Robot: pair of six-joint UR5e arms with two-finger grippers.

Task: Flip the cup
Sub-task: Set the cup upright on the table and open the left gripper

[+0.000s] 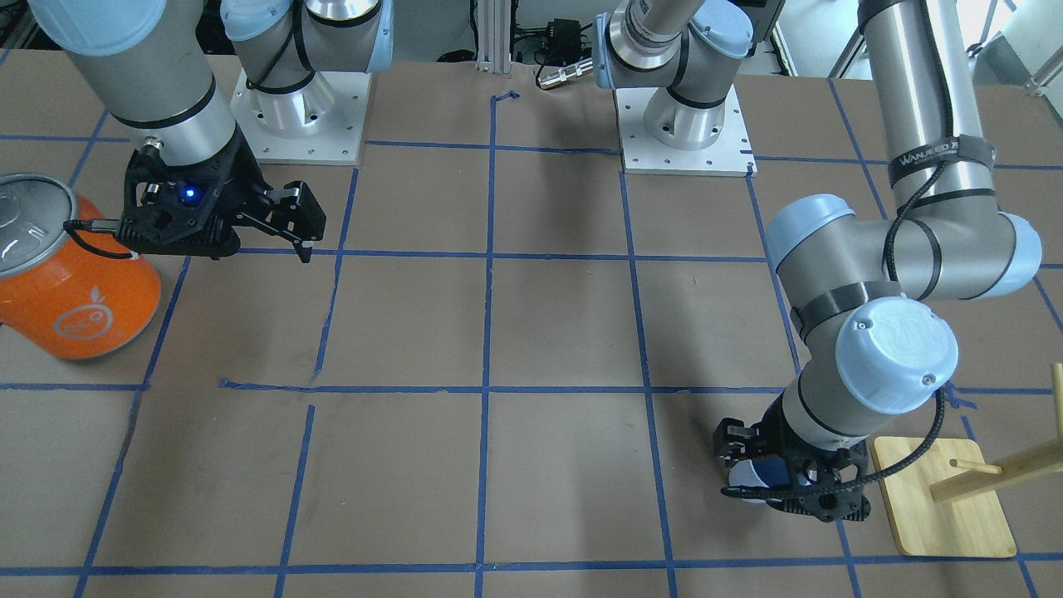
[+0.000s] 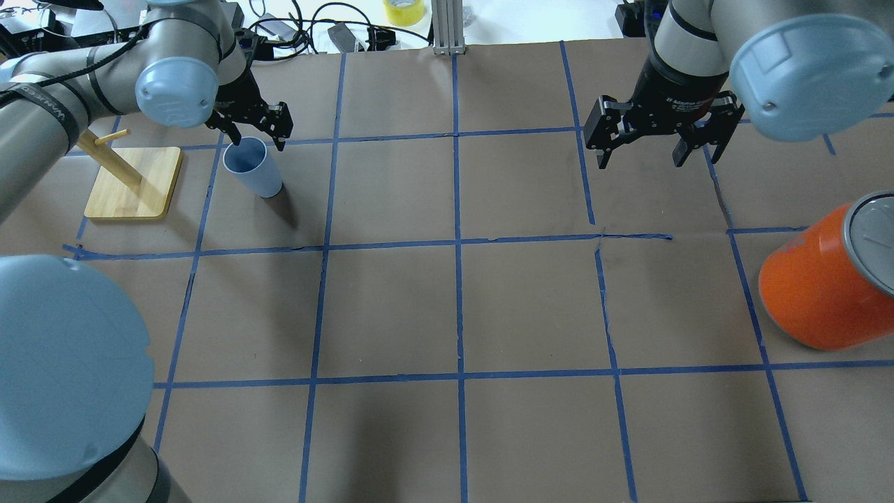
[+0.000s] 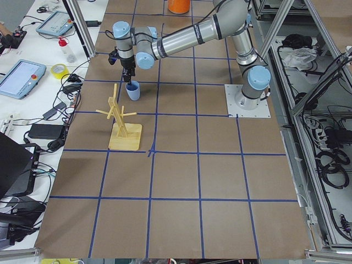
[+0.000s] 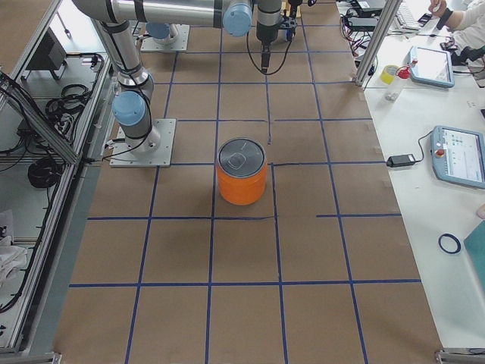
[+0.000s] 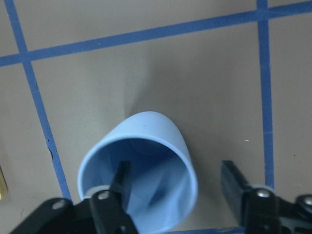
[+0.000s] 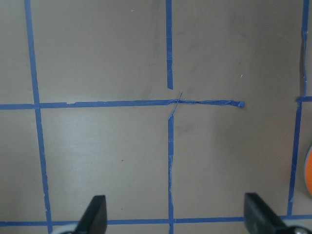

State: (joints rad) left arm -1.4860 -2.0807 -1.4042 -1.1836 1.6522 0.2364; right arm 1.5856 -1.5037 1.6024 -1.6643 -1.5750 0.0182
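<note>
Blue cup point(image 2: 253, 168) upright near left edge of counter point(image 2: 531, 307), left pincer point(image 2: 256, 138) spread astride rim, wooden rack point(image 2: 133, 183) beside, right pincer point(image 2: 641, 161) spread, orange can point(image 2: 817, 286) at right edge.

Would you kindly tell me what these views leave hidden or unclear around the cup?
- Front-facing view: the left gripper hides most of the cup.
- Left wrist view: fingers and the bottom edge hide the cup's near rim; contact unclear.
- Overhead view: the right edge cuts off the orange can.
</note>
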